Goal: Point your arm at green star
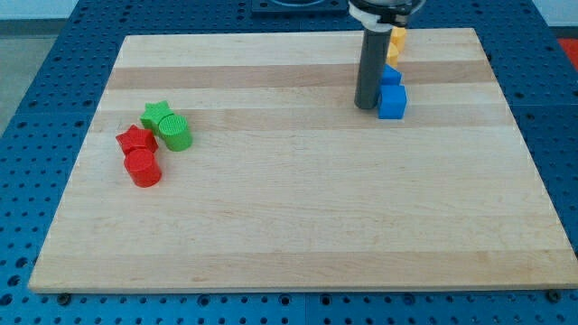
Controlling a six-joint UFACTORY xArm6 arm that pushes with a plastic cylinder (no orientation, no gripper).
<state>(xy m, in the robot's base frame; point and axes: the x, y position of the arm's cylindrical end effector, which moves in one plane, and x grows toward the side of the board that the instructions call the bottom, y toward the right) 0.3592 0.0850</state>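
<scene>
Presently, my tip [366,106] beside blue block [392,102]

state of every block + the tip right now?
Green star block: flat on the wooden board, touching the green cylinder.
Green cylinder block: upright.
Red star block: flat, against the red cylinder.
Red cylinder block: upright.
Blue blocks: beside my tip.
Yellow block: partly hidden behind the rod.
My tip: far from the green star.

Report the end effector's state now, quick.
No jaws: my tip holds nothing, moving just left of the blue blocks, far right of the green star.
</scene>
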